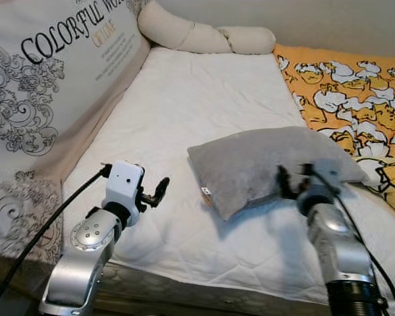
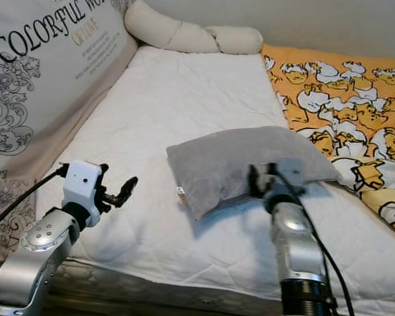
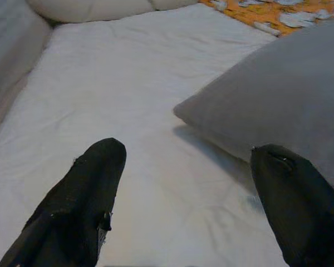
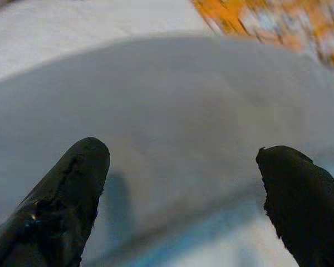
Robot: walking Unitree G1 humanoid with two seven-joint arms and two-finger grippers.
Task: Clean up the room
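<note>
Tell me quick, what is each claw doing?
Left gripper: open, empty, beside the grey pillow.
Right gripper: open, empty, at the pillow.

I am in a home bedroom. Before me lies a bed with a white quilted mattress pad (image 1: 204, 112), a grey pillow (image 1: 263, 164) on it, a long cream bolster (image 1: 204, 33) at its far end, an orange duck-print blanket (image 1: 355, 105) alongside, and a big printed cushion (image 1: 46, 85) against one side.
</note>
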